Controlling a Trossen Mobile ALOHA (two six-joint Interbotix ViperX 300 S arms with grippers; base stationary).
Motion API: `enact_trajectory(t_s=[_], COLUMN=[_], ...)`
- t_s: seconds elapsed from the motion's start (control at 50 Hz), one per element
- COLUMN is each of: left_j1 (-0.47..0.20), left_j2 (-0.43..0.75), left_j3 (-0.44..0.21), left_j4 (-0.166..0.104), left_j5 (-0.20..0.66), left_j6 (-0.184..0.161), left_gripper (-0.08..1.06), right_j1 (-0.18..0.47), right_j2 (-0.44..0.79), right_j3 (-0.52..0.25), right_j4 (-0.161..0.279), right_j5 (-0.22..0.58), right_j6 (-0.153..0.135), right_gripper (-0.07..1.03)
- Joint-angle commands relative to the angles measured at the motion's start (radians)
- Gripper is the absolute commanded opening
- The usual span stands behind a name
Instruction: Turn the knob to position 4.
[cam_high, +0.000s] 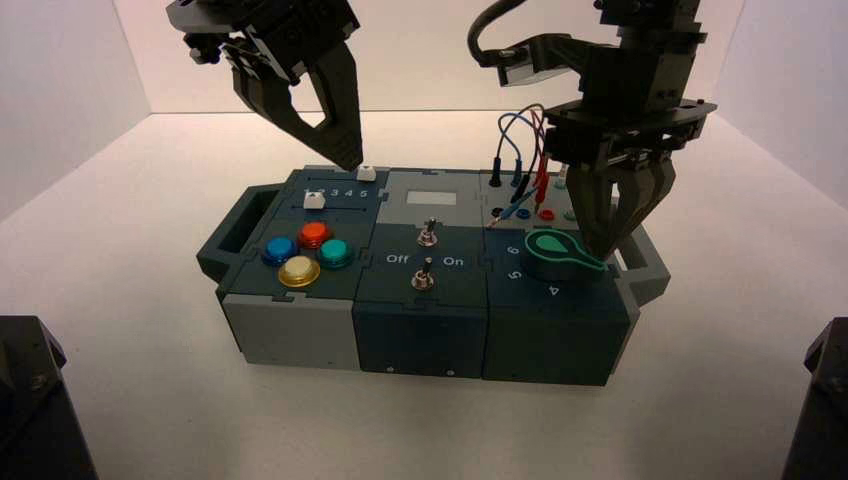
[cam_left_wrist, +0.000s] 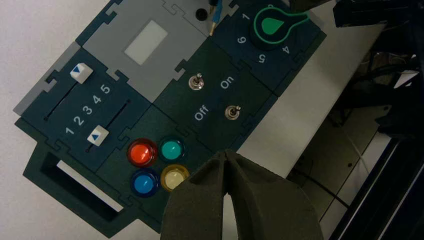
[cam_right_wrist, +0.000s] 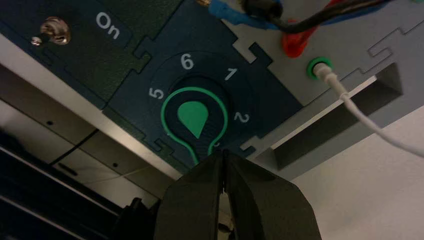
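Holding the right gripper (cam_high: 601, 252) with both fingertips together, right at the pointed end of the green knob (cam_right_wrist: 194, 117). Cannot tell from here whether touching it or just above. Seen beyond those tips in the right wrist view: the knob's round body, then 5, 6, 1 and 2 around it. Pointing to one side of position 4 (cam_left_wrist: 285, 50) — not at it. Well apart, keeping to the left of all this: the left gripper (cam_high: 352, 163), also closed, above the box's (cam_high: 418, 340) slider panel (cam_left_wrist: 75, 107).

Green knob (cam_right_wrist: 193, 116), closed tool (cam_right_wrist: 223, 192) (fingertips together)
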Motion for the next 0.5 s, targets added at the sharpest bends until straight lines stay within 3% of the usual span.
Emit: enact_trajectory(t_s=[0.02,0.5], left_j1=[-0.006,-0.006], left_j2=[-0.009,-0.026], left_j3=[-0.008,0.002], left_j4=[-0.002,0.000], left_j5=[-0.005,-0.003], left_j6=[-0.003,0.003], left_gripper=[-0.03,-0.03], right_j1=[0.011,0.052], right_j2=[-0.025,-0.025], right_j3=[-0.025,-0.020], right_j4=[0.018,0.048], right_j5=[0.018,0.028], right_j6=[0.003,0.032], right_gripper=[-0.02,-0.02])
